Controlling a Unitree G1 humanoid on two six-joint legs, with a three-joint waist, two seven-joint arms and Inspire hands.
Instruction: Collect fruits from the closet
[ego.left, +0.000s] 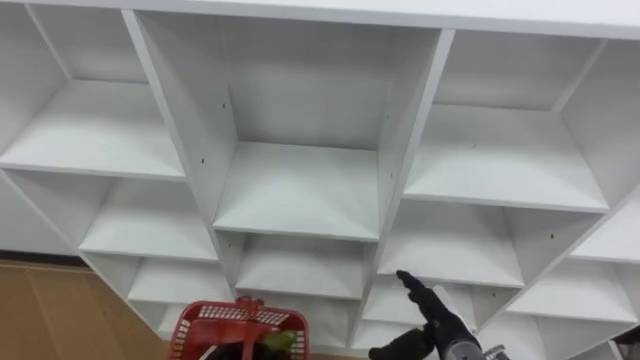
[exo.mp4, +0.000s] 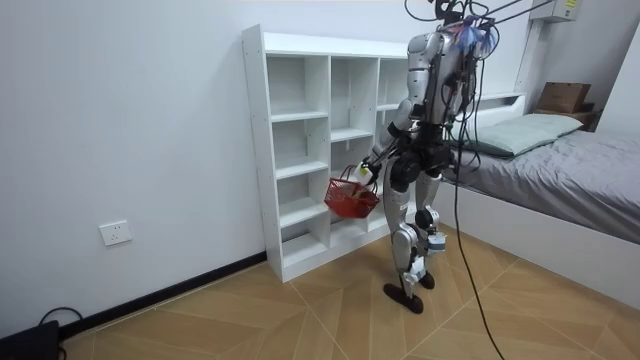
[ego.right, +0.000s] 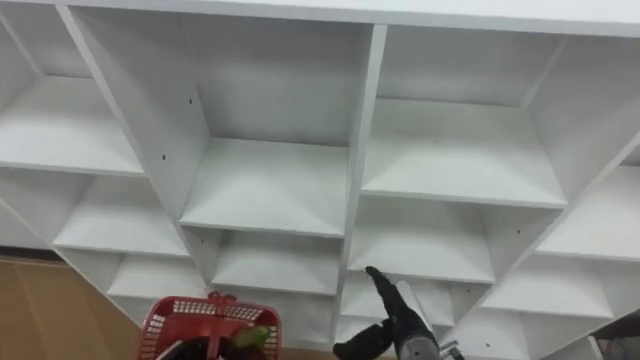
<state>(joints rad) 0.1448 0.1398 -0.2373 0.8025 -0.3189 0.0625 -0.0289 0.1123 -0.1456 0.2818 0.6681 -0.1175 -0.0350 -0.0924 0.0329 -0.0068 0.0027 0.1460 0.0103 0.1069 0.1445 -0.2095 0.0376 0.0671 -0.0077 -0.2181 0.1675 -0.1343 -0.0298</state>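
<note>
Fingers (ego.left: 410, 285) on my right hand (ego.left: 435, 322) are straight and apart, holding nothing, raised in front of the lower compartments of the tall white open-fronted shelf unit (ego.left: 300, 190). My left hand (exo.mp4: 365, 172) is curled round the handle of the red plastic mesh basket (ego.left: 200, 320), which hangs between the robot and the shelves in the room view. The one fruit I can spot is a green piece of fruit (ego.left: 282, 340) lying in that basket, right at the bottom edge of the eye views.

Handling guess: it's light with a smooth skin, so probably slippery against hard fingers, and it'd bruise if it's real. I'd wrap around its middle rather than pinch an end. The basket looks light but free to swing, so I'd set things in gently.

Hard to read: the green piece is cut off by the frame, so I can't tell what kind it is. Something dark sits beside it that I can't identify. The lowest shelf row is partly hidden behind the basket and my right hand.
</note>
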